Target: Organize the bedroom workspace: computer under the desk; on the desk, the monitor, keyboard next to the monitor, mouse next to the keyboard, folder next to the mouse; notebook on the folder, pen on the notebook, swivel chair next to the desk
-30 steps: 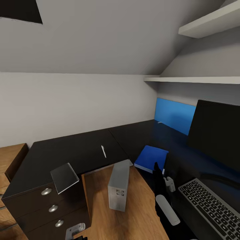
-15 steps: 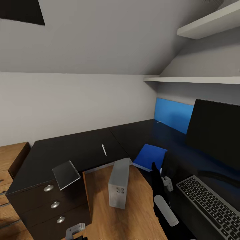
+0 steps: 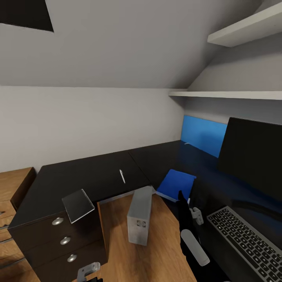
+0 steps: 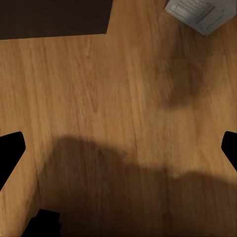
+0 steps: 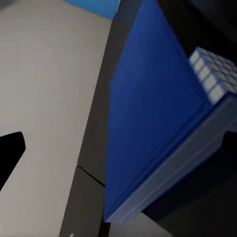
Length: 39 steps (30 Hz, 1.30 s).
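Observation:
A blue folder (image 3: 176,184) lies on the black desk (image 3: 90,176) in front of the dark monitor (image 3: 252,156). The grey keyboard (image 3: 246,243) lies at the desk's near right. A white pen (image 3: 122,176) rests mid-desk, and a grey notebook (image 3: 77,205) sits above the drawers. The grey computer tower (image 3: 139,221) stands on the wood floor in the desk's nook. My right gripper (image 5: 118,145) is open, close to the folder (image 5: 153,123), with a white-checked object's corner (image 5: 212,74) beyond. My left gripper (image 4: 118,148) is open over bare floor, near the computer (image 4: 200,14).
A drawer unit (image 3: 62,241) with three round knobs sits under the desk's left end. A blue panel (image 3: 203,135) stands against the back wall. White shelves (image 3: 231,94) hang above the monitor. A wooden cabinet (image 3: 9,188) stands at far left.
The head view has shifted slightly, so the camera moved a little. The desk's things lie where they were, and my right arm holds about the same pose.

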Tool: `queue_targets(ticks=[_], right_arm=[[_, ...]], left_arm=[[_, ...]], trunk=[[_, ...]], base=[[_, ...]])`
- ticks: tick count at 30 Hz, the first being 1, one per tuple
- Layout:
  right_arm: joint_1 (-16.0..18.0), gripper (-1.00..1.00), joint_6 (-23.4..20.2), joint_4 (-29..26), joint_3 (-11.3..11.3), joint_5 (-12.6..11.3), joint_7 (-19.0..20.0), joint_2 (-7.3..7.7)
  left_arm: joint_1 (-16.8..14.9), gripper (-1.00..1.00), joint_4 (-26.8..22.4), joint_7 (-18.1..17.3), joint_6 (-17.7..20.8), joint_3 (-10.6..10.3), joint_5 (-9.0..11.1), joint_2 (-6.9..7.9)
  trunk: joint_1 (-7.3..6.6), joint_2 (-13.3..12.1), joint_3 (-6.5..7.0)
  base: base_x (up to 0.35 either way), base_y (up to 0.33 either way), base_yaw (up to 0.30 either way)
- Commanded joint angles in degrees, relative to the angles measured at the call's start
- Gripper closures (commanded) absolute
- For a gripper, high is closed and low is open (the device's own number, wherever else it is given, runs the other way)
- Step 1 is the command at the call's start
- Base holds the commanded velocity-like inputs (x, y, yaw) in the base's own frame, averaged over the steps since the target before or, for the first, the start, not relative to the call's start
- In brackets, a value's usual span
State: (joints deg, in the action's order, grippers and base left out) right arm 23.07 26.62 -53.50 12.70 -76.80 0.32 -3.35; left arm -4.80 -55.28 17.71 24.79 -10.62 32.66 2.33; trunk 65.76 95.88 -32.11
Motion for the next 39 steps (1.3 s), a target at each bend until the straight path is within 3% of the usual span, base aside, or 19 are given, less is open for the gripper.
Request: queue_targets(ticks=[1,10,23,27,39], right_arm=[[0.04,-1.0,0.36,-0.02,0.2,-0.5,0.03,0.02],[0.04,-1.0,0.32,-0.13,0.99,-0.19,0.07,0.07],[0.04,-1.0,0.35,-0.44,9.04,0.12,-0.06,0.12],[0.04,-1.0,0.3,-0.33,10.05,-0.05,-0.1,0.13],[0.04,-1.0,0.27,-0.12,11.01,-0.07,-0.34,0.1]], left_arm=[[-0.03,-1.0,-0.1,0.59,0.09,-0.26,0.62,0.06],[-0.03,-1.0,0.49,0.67,0.09,-0.27,0.59,0.04],[-0.03,-1.0,1.84,0.74,0.0,-0.41,0.41,0.04],[-0.03,-1.0,2.0,0.79,0.0,-0.44,0.4,0.04],[-0.03,-1.0,2.1,0.82,0.0,-0.45,0.39,0.04]], trunk=[[-0.23,-0.38,0.12],[-2.21,-3.99,1.74],[-5.06,-9.21,4.07],[-5.94,-10.81,4.79],[-5.94,-10.81,4.79]], base=[[0.0,0.0,0.0],[0.0,0.0,0.0],[0.0,0.0,0.0],[0.0,0.0,0.0],[0.0,0.0,0.0]])
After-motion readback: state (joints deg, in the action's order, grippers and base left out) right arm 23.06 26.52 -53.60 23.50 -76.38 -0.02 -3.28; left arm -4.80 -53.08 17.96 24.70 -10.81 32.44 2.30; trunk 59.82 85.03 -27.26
